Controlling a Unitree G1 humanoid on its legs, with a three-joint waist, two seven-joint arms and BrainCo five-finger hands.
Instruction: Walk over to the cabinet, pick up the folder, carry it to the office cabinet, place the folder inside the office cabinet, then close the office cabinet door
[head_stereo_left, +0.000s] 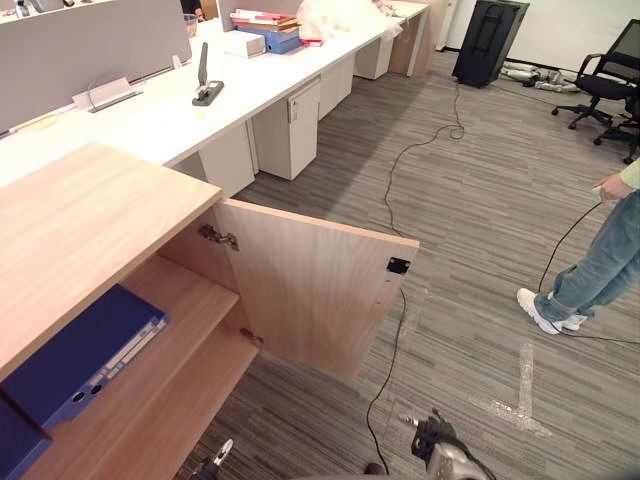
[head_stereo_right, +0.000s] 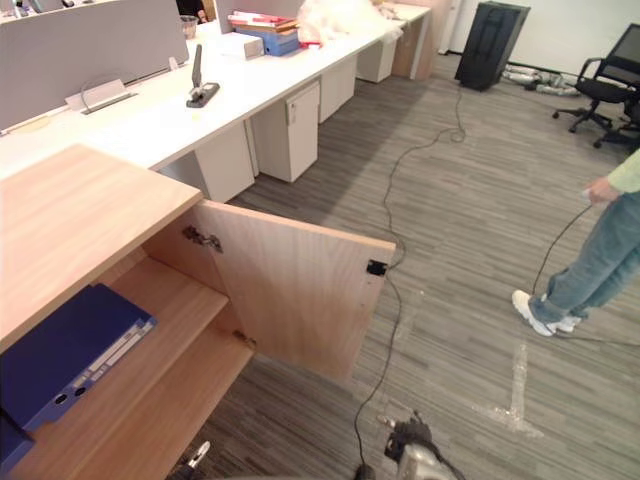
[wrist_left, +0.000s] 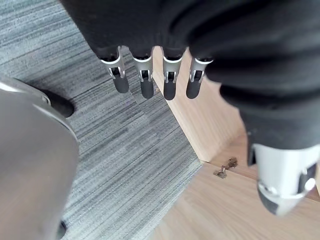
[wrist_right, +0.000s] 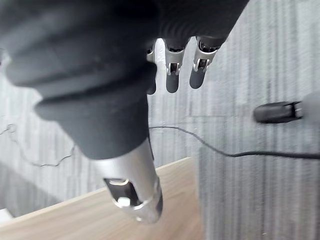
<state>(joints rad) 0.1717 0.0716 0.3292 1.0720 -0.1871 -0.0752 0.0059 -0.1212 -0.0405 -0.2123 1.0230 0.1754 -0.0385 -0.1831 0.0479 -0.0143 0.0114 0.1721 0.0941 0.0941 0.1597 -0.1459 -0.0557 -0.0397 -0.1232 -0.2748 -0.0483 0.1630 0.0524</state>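
Note:
A blue folder (head_stereo_left: 85, 355) lies flat on the upper shelf inside the wooden office cabinet (head_stereo_left: 80, 220), at my lower left. A second blue item (head_stereo_left: 12, 440) pokes in beside it at the picture's edge. The cabinet door (head_stereo_left: 310, 290) stands swung wide open over the carpet. My left hand (wrist_left: 146, 82) hangs with straight fingers above the carpet, close to the door (wrist_left: 200, 120), and holds nothing. My right hand (wrist_right: 172, 75) also hangs with straight fingers over the carpet, empty, with a wooden edge (wrist_right: 100, 210) below it.
A person in jeans and white shoes (head_stereo_left: 595, 265) stands at the right. A long white desk (head_stereo_left: 200, 110) with drawer units (head_stereo_left: 290, 125) runs along the left behind the cabinet. Office chairs (head_stereo_left: 610, 70) and a black case (head_stereo_left: 490, 40) stand far back. Tape marks (head_stereo_left: 520, 400) lie on the carpet.

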